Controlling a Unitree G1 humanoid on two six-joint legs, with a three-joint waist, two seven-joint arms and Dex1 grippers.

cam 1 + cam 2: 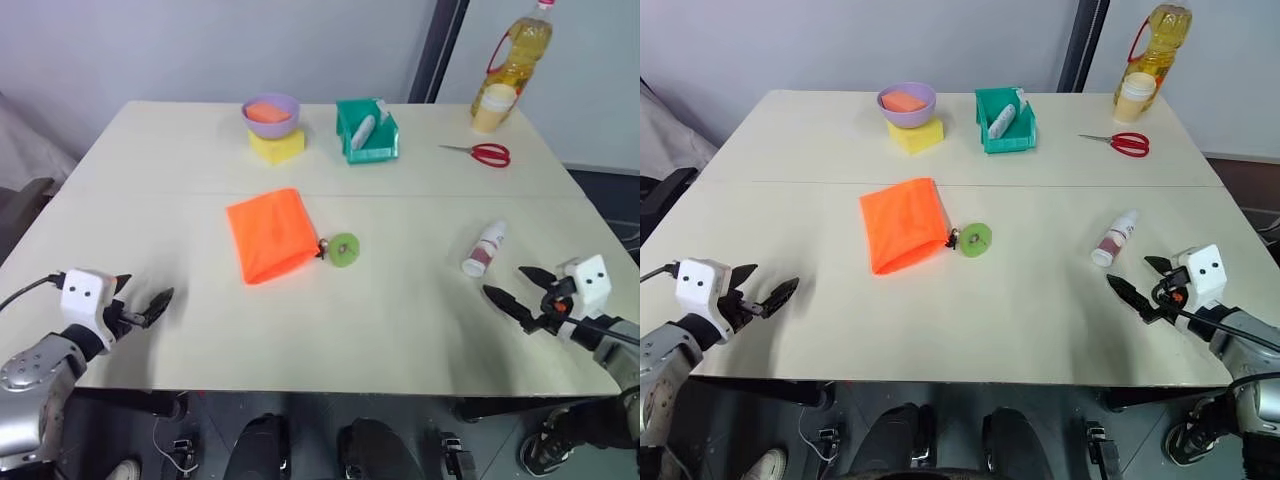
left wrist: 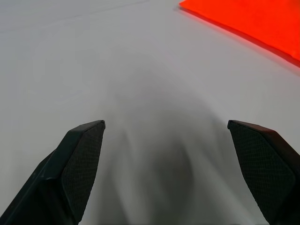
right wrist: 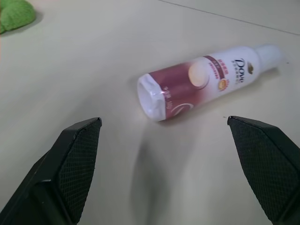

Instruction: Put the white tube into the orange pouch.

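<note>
The white tube (image 1: 485, 248) with a maroon band lies flat on the table's right side, seen close in the right wrist view (image 3: 206, 82). My right gripper (image 1: 522, 291) hovers open just short of it, nothing between its fingers. The orange pouch (image 1: 270, 233) lies flat near the table's middle, its cord ending at a round green tag (image 1: 343, 248); a corner of the pouch (image 2: 253, 21) shows in the left wrist view. My left gripper (image 1: 140, 301) stands open over the near left of the table (image 1: 400, 320), well apart from the pouch.
At the back stand a purple bowl (image 1: 271, 112) on a yellow block (image 1: 277, 145), a green bin (image 1: 367, 131) holding a pale tube, red scissors (image 1: 482, 153), and an oil bottle (image 1: 515, 55) with a small cup (image 1: 493, 107).
</note>
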